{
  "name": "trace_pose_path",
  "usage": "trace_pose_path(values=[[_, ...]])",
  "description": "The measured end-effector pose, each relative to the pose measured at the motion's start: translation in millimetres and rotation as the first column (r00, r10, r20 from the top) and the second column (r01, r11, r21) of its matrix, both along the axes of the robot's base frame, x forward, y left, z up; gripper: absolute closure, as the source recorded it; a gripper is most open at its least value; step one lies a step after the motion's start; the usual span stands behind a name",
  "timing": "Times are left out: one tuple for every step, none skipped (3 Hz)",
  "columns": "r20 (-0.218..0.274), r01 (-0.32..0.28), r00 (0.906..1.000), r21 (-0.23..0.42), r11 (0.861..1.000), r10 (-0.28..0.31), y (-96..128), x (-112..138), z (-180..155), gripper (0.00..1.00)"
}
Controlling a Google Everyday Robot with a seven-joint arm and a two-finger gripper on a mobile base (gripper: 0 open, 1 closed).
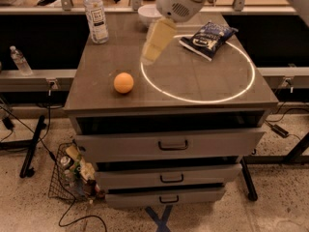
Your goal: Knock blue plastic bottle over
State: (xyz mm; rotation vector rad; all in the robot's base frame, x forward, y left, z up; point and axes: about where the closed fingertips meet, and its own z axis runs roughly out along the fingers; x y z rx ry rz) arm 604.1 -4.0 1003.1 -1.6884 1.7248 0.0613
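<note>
At the far left, a small clear bottle (pixel 19 61) stands on a low ledge beside the drawer cabinet (pixel 91 66), well apart from everything on its top. Below it on the speckled floor, a wire basket (pixel 65 180) stuffed with wrappers and cans sits against the cabinet's lower left corner, with dark cables trailing around it. The blue plastic bottle (pixel 95 14) stands upright at the back left corner of the cabinet top, white cap up and label facing the camera, with nothing touching it. Nearer the front edge and a little to the right lies an orange ball (pixel 123 82), apart from the bottle. Right of the ball, the gripper (pixel 148 57) hangs above the cabinet top on a white arm (pixel 181 1) that comes in from the upper right; it slants down and to the left, its tip over the left edge of a bright ring of light (pixel 241 88) cast on the surface, well short of the blue plastic bottle. Whether it is released or clenched cannot be told. A white bowl (pixel 145 14) shows behind the arm at the back edge. Inside the ring's upper right lies a blue snack bag (pixel 208 38). Three drawers (pixel 169 144) below the top stand slightly pulled out.
</note>
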Motion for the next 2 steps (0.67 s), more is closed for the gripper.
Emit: trace_pose_path(values=[[0.039,0.026,0.9988,0.092,0.995,-0.03,31,56,-6,0.0],[0.065,0.044,0.9962,0.207,0.977,-0.059,56,120,-11,0.0]])
